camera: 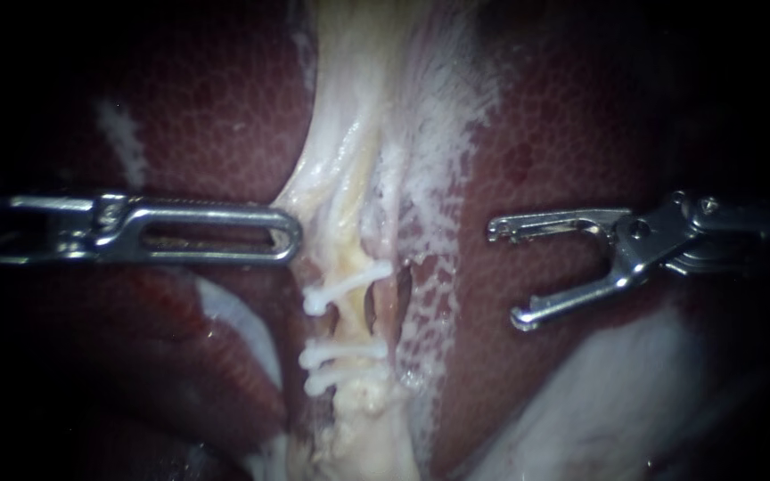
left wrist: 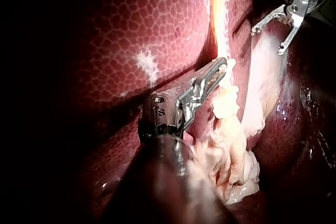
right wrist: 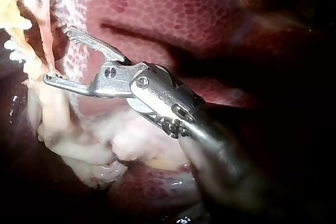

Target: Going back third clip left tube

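A pale yellowish tube point(camera: 352, 242) runs down the middle between the dark red liver lobes point(camera: 572, 134). Three white clips cross it: one clip point(camera: 349, 283) higher up and two clips point(camera: 342, 354) close together below. My left instrument point(camera: 289, 236) lies level with its slotted jaws shut on the edge of the pale tissue point(camera: 309, 191) just above the clips; its tip shows the same hold point(left wrist: 223, 67). My right instrument point(camera: 505, 276) stands off to the right of the tube over the liver, its jaws open and empty point(right wrist: 56, 55).
White filmy tissue point(camera: 438, 107) spreads to the right of the tube. A lump of pale fatty tissue point(left wrist: 231, 150) lies beside and ahead of the left instrument's wrist. A whitish patch point(camera: 608, 392) lies below the right instrument.
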